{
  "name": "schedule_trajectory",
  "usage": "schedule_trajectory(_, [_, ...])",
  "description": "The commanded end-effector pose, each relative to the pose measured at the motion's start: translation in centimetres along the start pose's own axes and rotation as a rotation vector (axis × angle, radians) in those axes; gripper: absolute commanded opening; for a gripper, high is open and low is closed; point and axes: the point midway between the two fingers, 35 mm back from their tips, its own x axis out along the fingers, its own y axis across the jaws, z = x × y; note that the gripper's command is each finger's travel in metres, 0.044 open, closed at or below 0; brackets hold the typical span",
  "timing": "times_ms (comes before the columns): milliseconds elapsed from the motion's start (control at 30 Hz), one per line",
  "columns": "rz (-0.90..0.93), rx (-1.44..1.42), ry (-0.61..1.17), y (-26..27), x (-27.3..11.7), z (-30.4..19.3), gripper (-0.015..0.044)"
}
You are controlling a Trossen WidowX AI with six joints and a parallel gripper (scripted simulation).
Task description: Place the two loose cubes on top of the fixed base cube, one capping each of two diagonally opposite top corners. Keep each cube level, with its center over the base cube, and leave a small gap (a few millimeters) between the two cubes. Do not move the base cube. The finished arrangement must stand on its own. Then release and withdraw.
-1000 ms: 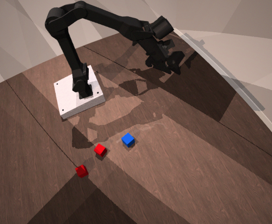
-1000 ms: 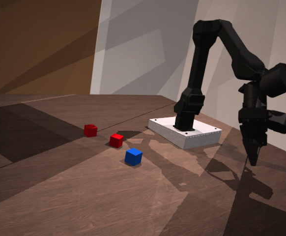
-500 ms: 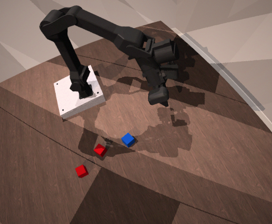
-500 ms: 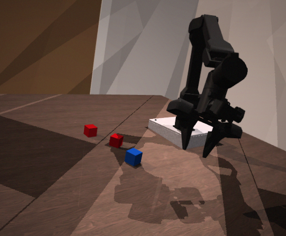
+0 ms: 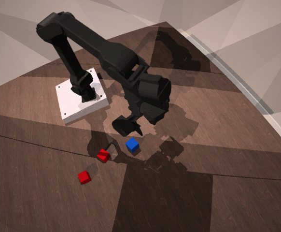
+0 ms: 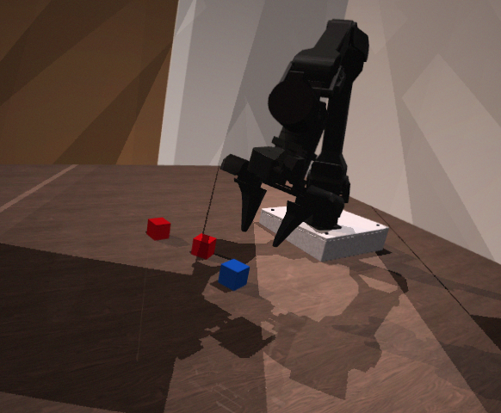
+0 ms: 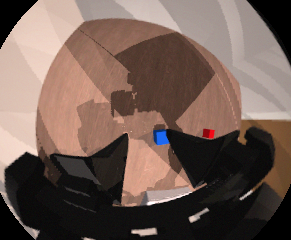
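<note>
A blue cube [image 5: 132, 145] [image 6: 233, 274] [image 7: 160, 137] sits flat on the table. A red cube [image 5: 103, 155] [image 6: 203, 246] sits near it, with a gap between them. A second red cube [image 5: 84, 177] [image 6: 157, 229] sits farther out, apart from both. One red cube [image 7: 208, 133] shows in the wrist view just above the right finger; the other is hidden there. My gripper [image 6: 260, 237] [image 7: 147, 134] is open and empty, raised above the table on the arm-base side of the cubes. In the wrist view the right fingertip is beside the blue cube.
The arm stands on a white base plate [image 5: 70, 99] [image 6: 353, 244] behind the cubes. The brown wooden table [image 5: 48, 199] [image 6: 86, 195] carries dark shadows of the arm. A pale ledge [image 5: 235, 72] runs beyond the table edge in the top view.
</note>
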Motion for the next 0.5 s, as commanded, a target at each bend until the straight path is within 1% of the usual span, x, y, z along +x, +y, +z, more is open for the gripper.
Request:
schedule_trajectory(0, [-0.013,0.177,0.037,-2.5,-0.2,-0.1,0.0265])
schedule_trajectory(467, [-0.113,0.940,0.202,-12.5,-1.6,-3.6,0.0265])
